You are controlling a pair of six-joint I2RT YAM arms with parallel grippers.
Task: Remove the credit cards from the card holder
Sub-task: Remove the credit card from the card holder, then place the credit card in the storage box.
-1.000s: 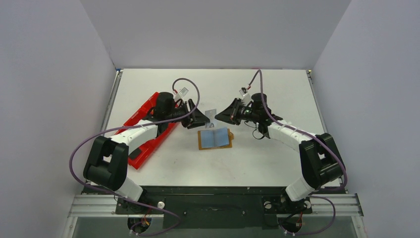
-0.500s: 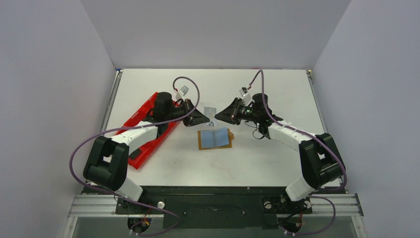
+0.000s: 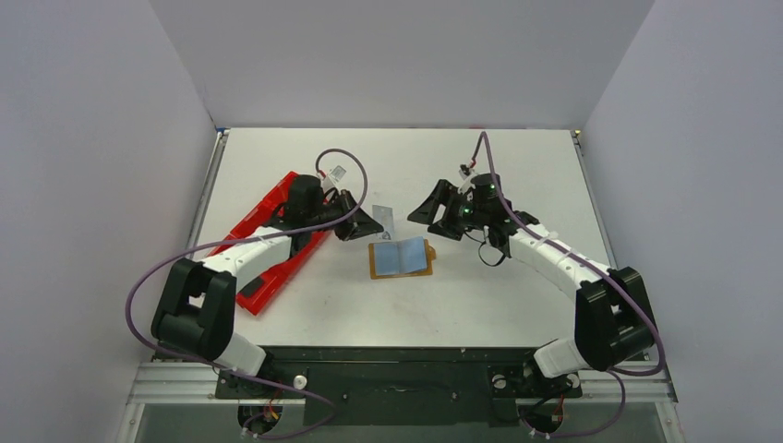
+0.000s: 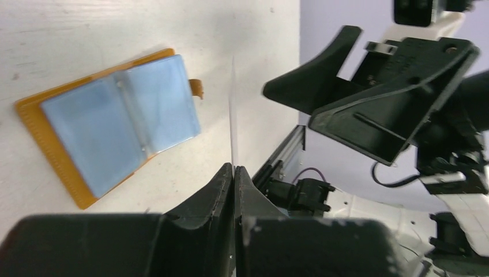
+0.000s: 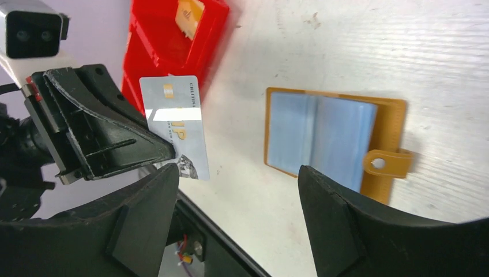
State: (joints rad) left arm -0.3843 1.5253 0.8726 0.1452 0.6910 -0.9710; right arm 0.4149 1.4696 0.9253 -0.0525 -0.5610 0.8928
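The tan card holder (image 3: 400, 258) lies open on the table, with pale blue card sleeves showing inside (image 4: 109, 130) (image 5: 331, 141). My left gripper (image 3: 377, 222) (image 4: 234, 168) is shut on one credit card (image 3: 388, 218), held upright above the table just behind the holder. The left wrist view shows that card edge-on (image 4: 233, 115); the right wrist view shows its printed face (image 5: 176, 124). My right gripper (image 3: 427, 213) (image 5: 237, 170) is open and empty, a short way right of the card, facing it.
A long red tray (image 3: 277, 242) (image 5: 173, 34) lies under my left arm at the table's left, with a tan-orange item (image 5: 187, 14) in it. The holder's strap tab (image 5: 383, 164) sticks out on its right side. White walls close in the table.
My left gripper shut on the card that my right gripper held. My right gripper then opened, let go and drew back to the right. The left one now holds the card alone.
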